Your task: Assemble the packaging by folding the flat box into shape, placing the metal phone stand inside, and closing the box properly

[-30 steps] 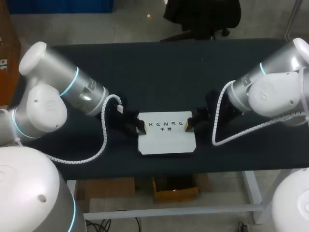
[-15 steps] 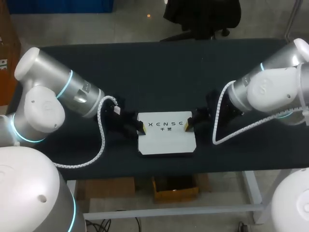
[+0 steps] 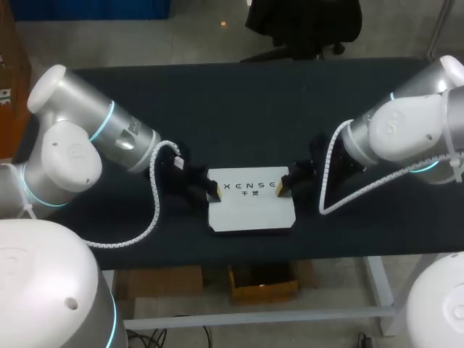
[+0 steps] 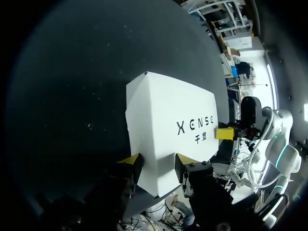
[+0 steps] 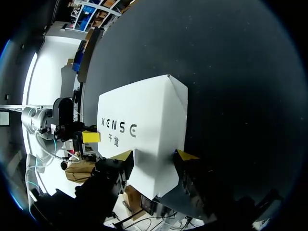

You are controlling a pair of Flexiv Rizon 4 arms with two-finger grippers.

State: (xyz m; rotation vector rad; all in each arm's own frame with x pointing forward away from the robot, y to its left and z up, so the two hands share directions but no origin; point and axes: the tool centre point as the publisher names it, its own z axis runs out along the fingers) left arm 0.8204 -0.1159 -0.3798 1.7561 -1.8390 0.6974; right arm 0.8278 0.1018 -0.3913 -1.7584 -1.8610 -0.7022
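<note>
White cardboard first: finding the box (image 3: 250, 210) closed, flat side up, near the middle of the black table (image 3: 254, 101) and sitting much closer to the table's front edge than to its far one. Gripping it at both short ends. Clamping the left end with the left gripper (image 4: 157, 161), pressing one yellow tip onto the lid just beside the printed line and the other lower down at the same edge, with white board filling the gap between them. Clamping the right end with the right gripper (image 5: 154, 155) in the same way, one tip on top and one below, jaws standing apart only by the thickness of the board between them. Pointing the two grippers at each other across the lid, roughly level, over the half of the box farther from the table's front. Leaving the box's near long edge and its two clipped near corners uncovered, lying parallel with the table's front edge and just inside it. Failing to tell whether the bottom of the box is touching the tabletop. Looking over a broad stretch of black top between the box's far long edge and the table's far edge. Holding the left arm (image 3: 109, 138) over the table's left part and the right arm (image 3: 406, 130) over its right part, each trailing a white coiled cable (image 3: 154, 199) beside its wrist and so taking up the ground on either side of the box.
</note>
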